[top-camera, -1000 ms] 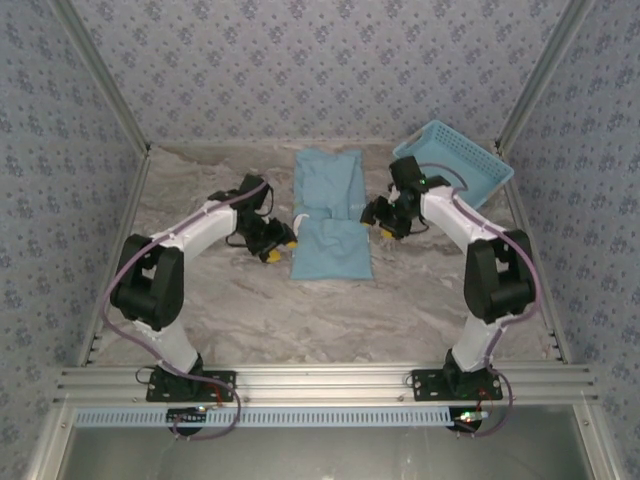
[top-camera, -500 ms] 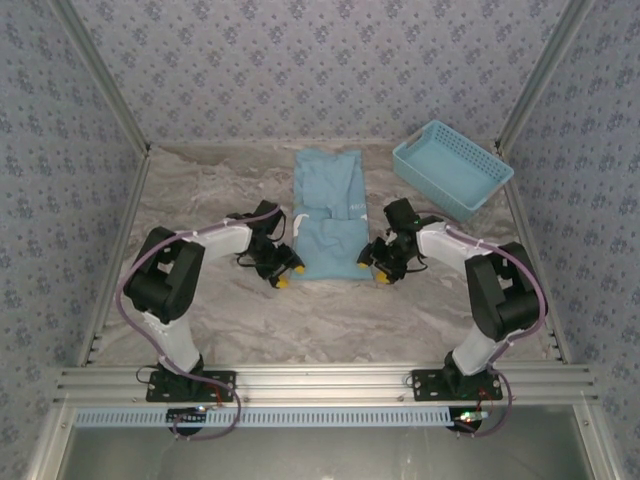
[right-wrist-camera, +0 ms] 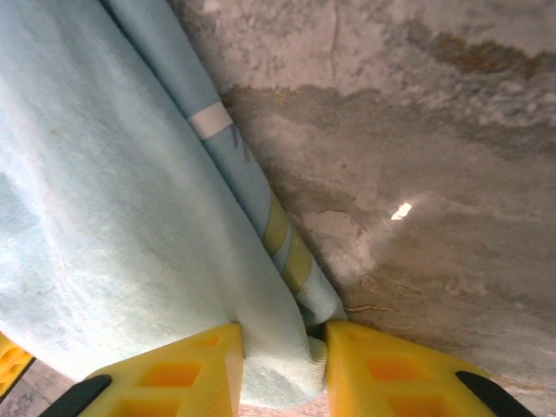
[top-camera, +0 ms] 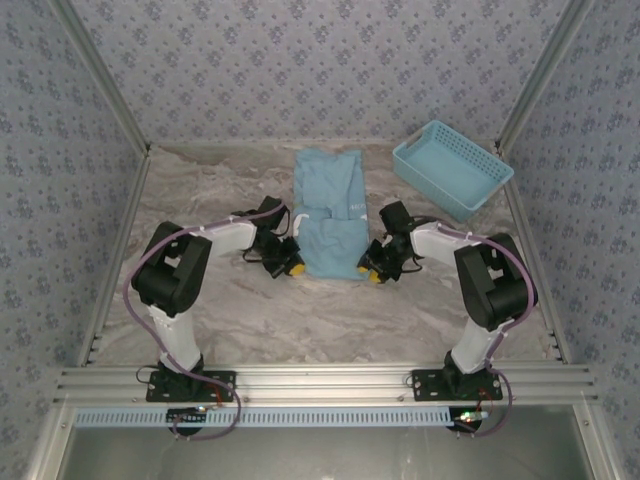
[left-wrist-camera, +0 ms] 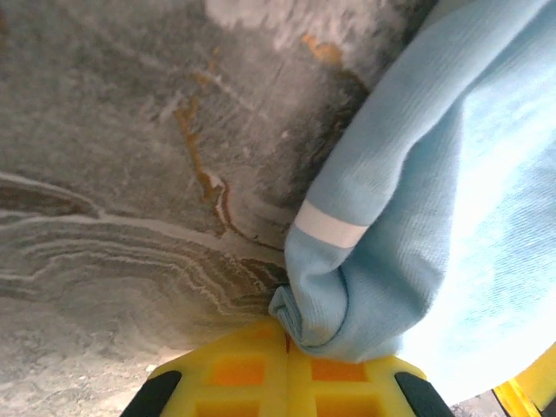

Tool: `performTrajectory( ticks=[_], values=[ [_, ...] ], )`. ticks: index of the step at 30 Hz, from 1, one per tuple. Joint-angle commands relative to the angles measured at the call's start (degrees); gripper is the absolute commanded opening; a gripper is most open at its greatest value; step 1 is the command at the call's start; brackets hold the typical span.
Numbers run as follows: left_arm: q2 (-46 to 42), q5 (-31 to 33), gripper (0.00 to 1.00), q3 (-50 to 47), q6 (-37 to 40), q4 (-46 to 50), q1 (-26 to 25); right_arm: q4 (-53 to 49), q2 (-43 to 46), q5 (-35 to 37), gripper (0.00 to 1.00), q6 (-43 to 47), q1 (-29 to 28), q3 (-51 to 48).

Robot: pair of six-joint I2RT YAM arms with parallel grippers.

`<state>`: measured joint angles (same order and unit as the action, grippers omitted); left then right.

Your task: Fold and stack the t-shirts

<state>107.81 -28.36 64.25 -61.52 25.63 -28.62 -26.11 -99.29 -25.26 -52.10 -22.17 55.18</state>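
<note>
At the near hem of the t-shirt (top-camera: 328,205), both arms have dropped low within the last second. The left gripper (top-camera: 291,267) and the right gripper (top-camera: 371,273) sat higher, beside its middle, and now press at its two near corners on the table (top-camera: 300,330). Through the wrist cameras we see the left jaws pinched on a bunched corner of blue cloth and the right jaws still part open around another. The t-shirt lies long and narrow mid-table, left of the basket (top-camera: 452,168). We judge only the left grasp made; once the right jaws close, carrying the hem toward the far end should be the next fold.
</note>
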Motion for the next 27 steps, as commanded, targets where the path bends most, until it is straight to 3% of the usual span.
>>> performTrajectory(
  ticks=[1, 10, 21, 27],
  values=[
    [-0.5, 2.1, 0.00, 1.3, 1.4, 0.9, -0.2, -5.8, 2.8, 3.3, 0.39, 1.4, -0.5, 1.1],
    [-2.3, 2.7, 0.00, 0.3, 3.0, 3.5, -0.2, -7.9, 3.5, 5.7, 0.44, 3.6, -3.2, 0.9],
    [-2.6, 3.3, 0.00, 1.0, 5.2, 6.2, -0.2, -9.8, -1.7, 9.9, 0.30, 6.3, -4.4, 5.2],
    [-2.8, 3.6, 0.00, 1.2, 6.1, 7.4, -0.2, -12.1, -0.3, 10.6, 0.39, 7.2, -4.2, 6.0]
  ],
)
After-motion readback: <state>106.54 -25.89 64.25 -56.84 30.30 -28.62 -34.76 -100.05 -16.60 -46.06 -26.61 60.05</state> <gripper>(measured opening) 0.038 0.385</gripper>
